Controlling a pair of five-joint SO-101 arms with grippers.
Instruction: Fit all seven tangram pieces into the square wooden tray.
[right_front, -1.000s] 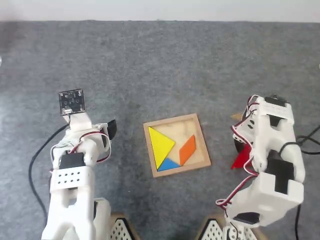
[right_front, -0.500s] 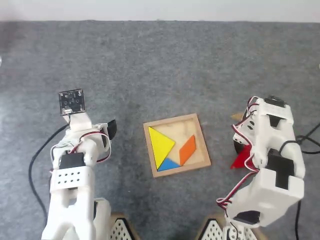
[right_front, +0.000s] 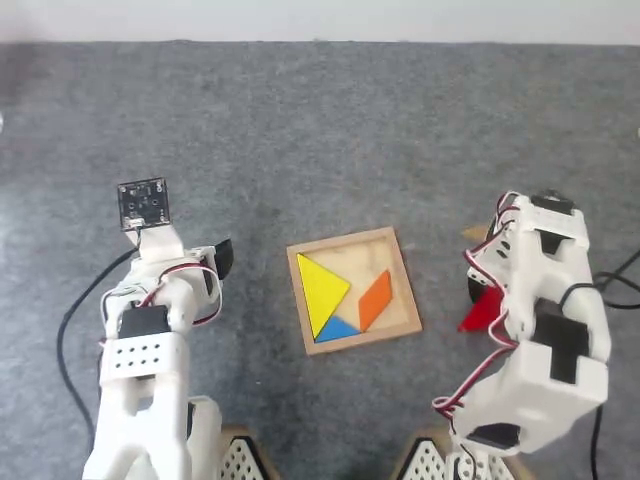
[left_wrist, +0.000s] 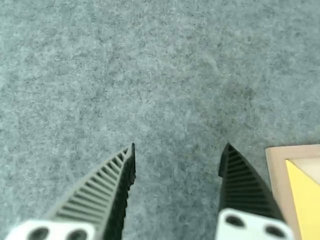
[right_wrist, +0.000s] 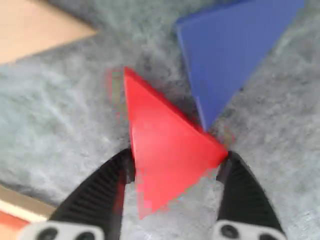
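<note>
Square wooden tray (right_front: 343, 241) sits at mid worktop (right_front: 300, 130), between your two arms, turned slightly askew. Three pieces lie inside it: yellow triangle (right_front: 322, 285) against the left wall, orange parallelogram (right_front: 375, 299) just beside it toward the right, small blue triangle (right_front: 337, 329) at the near edge under both. The rest of the tray floor is bare wood. Red triangle (right_front: 482, 311) lies outside the tray, just off its right side, half under your right arm. In the right wrist view the right end effector (right_wrist: 178, 160) has one finger against each side of the red triangle (right_wrist: 165, 150), pinching it. A dark blue triangle (right_wrist: 230, 55) lies on the grey felt with one tip touching the red one. A tan flat shape (right_wrist: 35, 25) shows at that view's corner; you cannot tell what it is. Your left end effector (left_wrist: 180, 146) hangs over bare felt left of the tray, fingers spread wide with nothing between them; the tray's corner (left_wrist: 275, 165) and the yellow triangle's edge (left_wrist: 305, 195) show just beyond one finger.
</note>
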